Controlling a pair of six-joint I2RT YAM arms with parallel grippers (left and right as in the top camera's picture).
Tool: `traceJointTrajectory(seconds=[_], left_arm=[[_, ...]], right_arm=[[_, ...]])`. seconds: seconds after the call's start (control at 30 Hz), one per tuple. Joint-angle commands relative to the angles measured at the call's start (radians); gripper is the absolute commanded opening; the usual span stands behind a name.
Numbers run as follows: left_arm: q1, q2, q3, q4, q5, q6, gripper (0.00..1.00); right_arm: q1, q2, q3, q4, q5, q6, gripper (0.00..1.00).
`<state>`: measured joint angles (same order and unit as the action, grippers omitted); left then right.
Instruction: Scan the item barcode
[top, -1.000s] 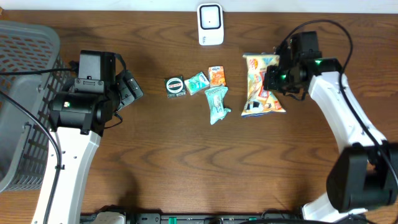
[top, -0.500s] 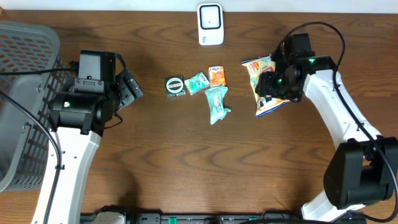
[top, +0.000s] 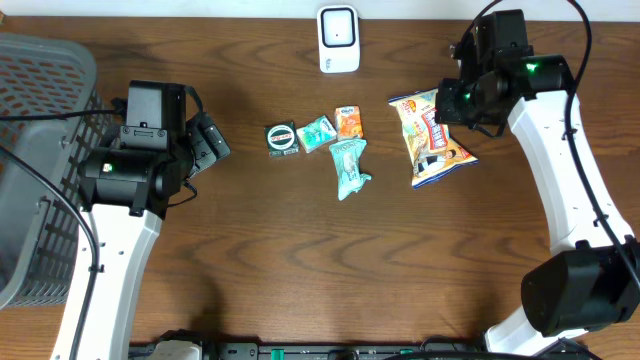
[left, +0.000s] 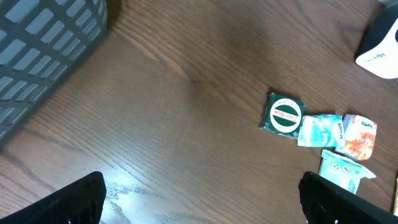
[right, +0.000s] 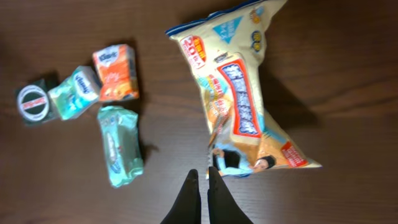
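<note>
A yellow snack bag (top: 437, 138) (right: 239, 106) lies flat on the wooden table at the right. My right gripper (top: 450, 103) (right: 203, 176) hovers above the bag's edge, shut, with nothing between its fingers. The white barcode scanner (top: 338, 38) (left: 379, 43) stands at the table's far edge. Between the arms lie a green round-logo packet (top: 282, 138) (left: 283, 115), a teal packet (top: 316, 132), an orange packet (top: 348, 122) and a teal wipes pack (top: 349, 167) (right: 121, 154). My left gripper (top: 210, 143) (left: 208, 205) hangs wide open over bare wood, left of the packets.
A grey plastic basket (top: 40, 150) (left: 43, 50) stands at the left edge of the table, beside the left arm. Black cables trail from both arms.
The right gripper let go of the snack bag, lifted up and back, and shut again. The bag now lies flat, turned slightly. The left arm has not moved.
</note>
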<state>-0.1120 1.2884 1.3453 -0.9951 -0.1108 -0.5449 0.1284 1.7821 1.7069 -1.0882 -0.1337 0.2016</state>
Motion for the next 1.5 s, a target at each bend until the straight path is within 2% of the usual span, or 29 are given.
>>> traceJointTrajectory(seconds=[0.0, 0.07, 0.23, 0.37, 0.47, 0.63, 0.77, 0.83, 1.0, 1.13, 1.27, 1.37, 1.47], left_arm=[[0.004, -0.002, 0.014, -0.003, -0.006, 0.010, 0.98], [0.004, -0.002, 0.014, -0.003, -0.006, 0.010, 0.98], [0.004, -0.002, 0.014, -0.003, -0.006, 0.010, 0.98], [0.004, -0.002, 0.014, -0.003, -0.006, 0.010, 0.98], [0.004, -0.002, 0.014, -0.003, -0.006, 0.010, 0.98], [0.004, -0.002, 0.014, -0.003, -0.006, 0.010, 0.98], [0.004, -0.002, 0.014, -0.003, -0.006, 0.010, 0.98], [0.004, -0.002, 0.014, -0.003, -0.006, 0.010, 0.98], [0.004, -0.002, 0.014, -0.003, -0.006, 0.010, 0.98], [0.004, -0.002, 0.014, -0.003, -0.006, 0.010, 0.98], [0.004, -0.002, 0.014, -0.003, -0.006, 0.010, 0.98], [0.004, -0.002, 0.014, -0.003, -0.006, 0.010, 0.98], [0.004, -0.002, 0.014, -0.003, -0.006, 0.010, 0.98]], right_arm=[[-0.002, -0.012, -0.060, 0.055, 0.140, -0.004, 0.01], [-0.003, -0.012, -0.121, 0.122, 0.172, 0.014, 0.01], [-0.003, -0.003, -0.374, 0.412, 0.206, 0.017, 0.01], [-0.003, 0.020, -0.505, 0.497, 0.207, 0.048, 0.01], [-0.005, 0.045, -0.537, 0.489, 0.214, 0.048, 0.01], [-0.005, 0.009, -0.482, 0.386, 0.214, 0.048, 0.01], [-0.003, -0.058, -0.323, 0.289, 0.205, 0.048, 0.01], [-0.002, -0.092, -0.247, 0.301, 0.202, 0.048, 0.01], [-0.002, -0.085, -0.230, 0.420, 0.198, 0.100, 0.01], [0.008, 0.017, -0.230, 0.469, 0.074, 0.102, 0.01], [0.036, 0.145, -0.230, 0.435, 0.072, 0.101, 0.01], [0.055, 0.330, -0.230, 0.411, 0.071, 0.101, 0.01], [0.056, 0.380, -0.230, 0.404, 0.071, 0.101, 0.01]])
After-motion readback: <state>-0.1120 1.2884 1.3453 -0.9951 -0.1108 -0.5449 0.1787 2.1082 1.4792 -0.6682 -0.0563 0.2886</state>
